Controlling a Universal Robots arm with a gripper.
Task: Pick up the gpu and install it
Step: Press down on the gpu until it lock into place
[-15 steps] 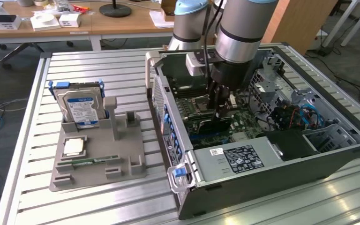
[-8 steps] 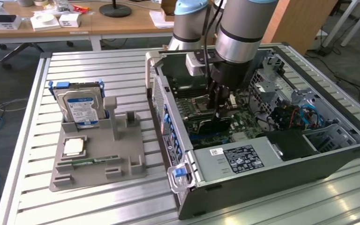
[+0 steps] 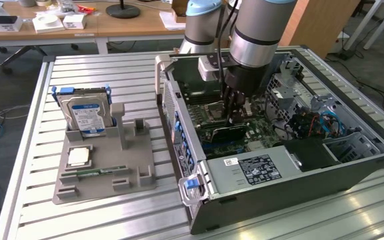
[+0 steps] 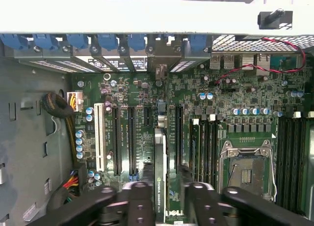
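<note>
My gripper [image 4: 162, 199] is closing on the gpu [image 4: 160, 177], its fingers [image 4: 140, 201] still clear of either face of the card, which stands on edge between them. The card is straight below my wrist, inside the open computer case [image 3: 352, 175], and its long axis runs the same way as the long expansion slots [image 4: 131, 137] on the motherboard [image 4: 235, 93]. That is the relation that matters: the card's lower edge sits right at the board, in line with a slot, though I cannot tell whether it is touching, partly in, or fully seated. In the exterior view my arm [image 3: 255, 35] reaches down from above into the middle of the case, with the dark card [image 3: 222, 132] just under the gripper. Beyond it on the board lies the bare processor socket [image 4: 245, 169]. Farther off, toward the exterior view's left, a grey parts holder [image 3: 105, 170] on the slatted counter [image 3: 78, 220] carries a hard drive [image 3: 85, 112] standing upright.
</note>
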